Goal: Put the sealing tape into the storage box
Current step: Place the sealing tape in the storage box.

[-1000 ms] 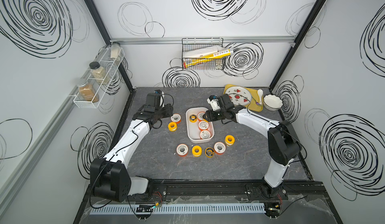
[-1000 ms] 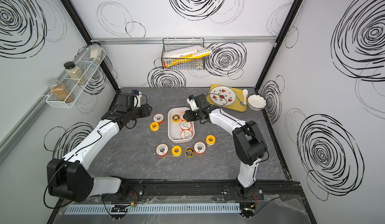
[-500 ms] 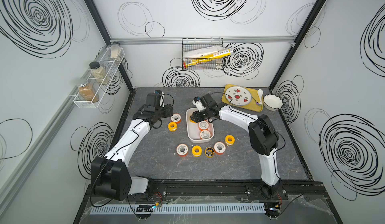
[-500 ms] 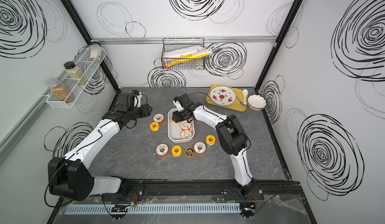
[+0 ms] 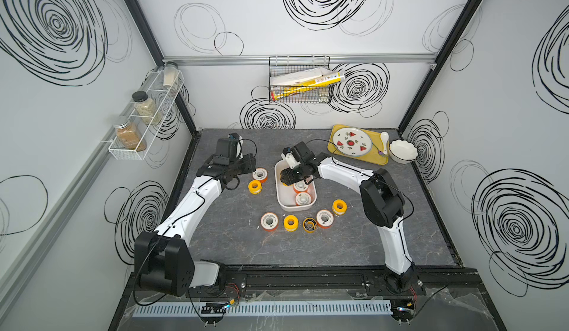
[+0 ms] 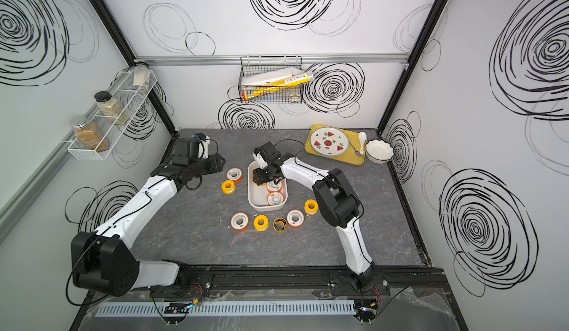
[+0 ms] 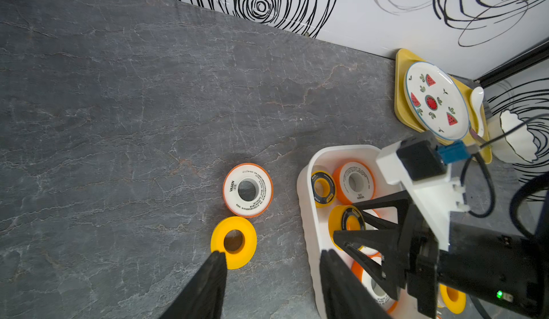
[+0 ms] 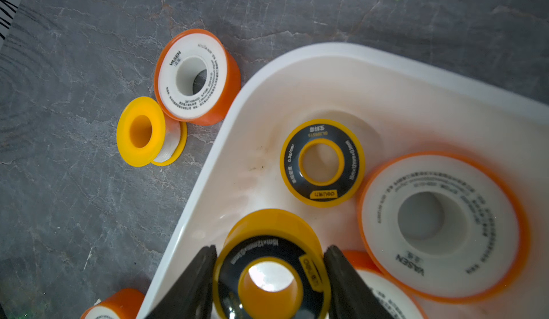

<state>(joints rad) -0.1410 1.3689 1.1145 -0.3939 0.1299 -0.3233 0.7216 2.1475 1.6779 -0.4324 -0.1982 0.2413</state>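
Up front, loose row: five sealing tape spools (image 5: 309, 224) lie in a curve on the table (image 5: 234, 240), near the storage box's near end.
Storage box (image 8: 356, 77): white tub, mid-table; inside lie three orange white-faced spools (image 8: 475, 228) and one flat black-faced spool (image 8: 323, 195).
Right gripper (image 8: 269, 247): fingers clamped on a held spool (image 8: 269, 228), yellow with a black face, over the box.
Left gripper (image 7: 272, 253): fingers spread, empty, hovering beside the box.
Left-side pair: orange spool (image 7: 233, 188) and yellow spool (image 7: 249, 240), just beside each other on the table.
Far right corner: yellow tray (image 5: 369, 158) with a plate (image 5: 352, 141); white bowl (image 5: 402, 151) beside it.
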